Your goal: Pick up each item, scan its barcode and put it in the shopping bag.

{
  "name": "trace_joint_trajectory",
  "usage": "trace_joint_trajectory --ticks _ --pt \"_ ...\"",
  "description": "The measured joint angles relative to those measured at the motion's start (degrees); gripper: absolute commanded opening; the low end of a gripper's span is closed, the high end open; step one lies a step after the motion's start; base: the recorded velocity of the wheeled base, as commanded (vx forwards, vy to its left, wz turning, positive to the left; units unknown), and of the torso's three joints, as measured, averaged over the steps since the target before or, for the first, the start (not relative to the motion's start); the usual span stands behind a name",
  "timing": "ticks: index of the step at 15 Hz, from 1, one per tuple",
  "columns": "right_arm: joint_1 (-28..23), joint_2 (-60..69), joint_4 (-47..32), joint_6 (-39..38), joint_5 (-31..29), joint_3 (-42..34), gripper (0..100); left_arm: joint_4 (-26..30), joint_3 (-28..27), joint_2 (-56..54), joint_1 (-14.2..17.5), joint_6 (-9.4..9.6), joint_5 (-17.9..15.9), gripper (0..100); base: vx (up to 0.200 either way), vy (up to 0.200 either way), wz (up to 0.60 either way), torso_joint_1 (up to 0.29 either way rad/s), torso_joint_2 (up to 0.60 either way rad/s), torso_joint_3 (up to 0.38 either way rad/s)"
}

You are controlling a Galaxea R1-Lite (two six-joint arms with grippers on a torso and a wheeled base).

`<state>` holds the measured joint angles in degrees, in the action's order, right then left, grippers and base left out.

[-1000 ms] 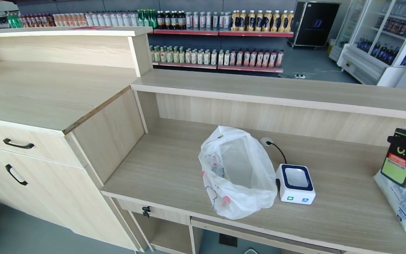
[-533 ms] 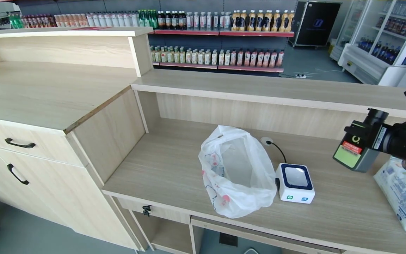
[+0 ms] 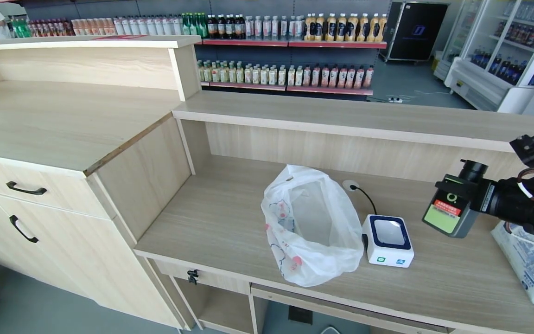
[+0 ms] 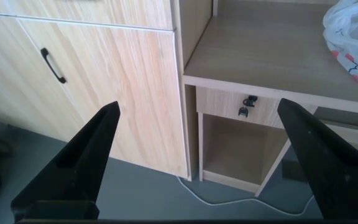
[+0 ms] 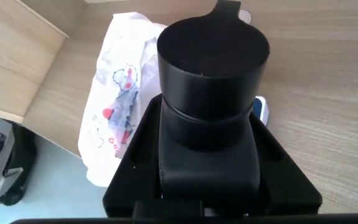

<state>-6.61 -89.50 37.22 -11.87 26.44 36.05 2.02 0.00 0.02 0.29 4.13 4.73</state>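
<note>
Wooden counter [image 3: 457,278] spans the front. Low by its cabinet [image 4: 123,81], the left gripper [image 4: 199,107] hangs with its fingers spread wide. A wipes pack [image 3: 533,266] lies at the near right. Farther in, the shopping bag [image 3: 311,227] gapes just beside the scanner [image 3: 387,241]. The right gripper [image 3: 492,200] clamps a dark bottle [image 3: 452,211], tilted in the air to the right of the scanner. Drink shelves [image 3: 290,46] stand behind.

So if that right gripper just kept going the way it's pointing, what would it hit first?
Probably the barcode scanner: the right gripper, shut on a black-capped bottle, points across the counter toward it, with the shopping bag just beyond. Depth is hard to judge.
</note>
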Motion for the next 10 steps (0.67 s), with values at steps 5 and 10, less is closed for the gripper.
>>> trace_joint_trajectory --ticks 5,10 --pt "-3.64 -5.49 4.08 -0.24 10.31 -1.68 0 -0.02 0.00 0.00 -0.02 -0.01 0.00 100 0.000 0.000 0.00 0.000 0.00 0.000" --pt "-4.28 -11.29 8.11 -0.24 12.01 -0.46 0 0.00 0.00 0.00 -0.05 -0.01 0.00 100 0.000 0.000 0.00 0.000 0.00 0.000"
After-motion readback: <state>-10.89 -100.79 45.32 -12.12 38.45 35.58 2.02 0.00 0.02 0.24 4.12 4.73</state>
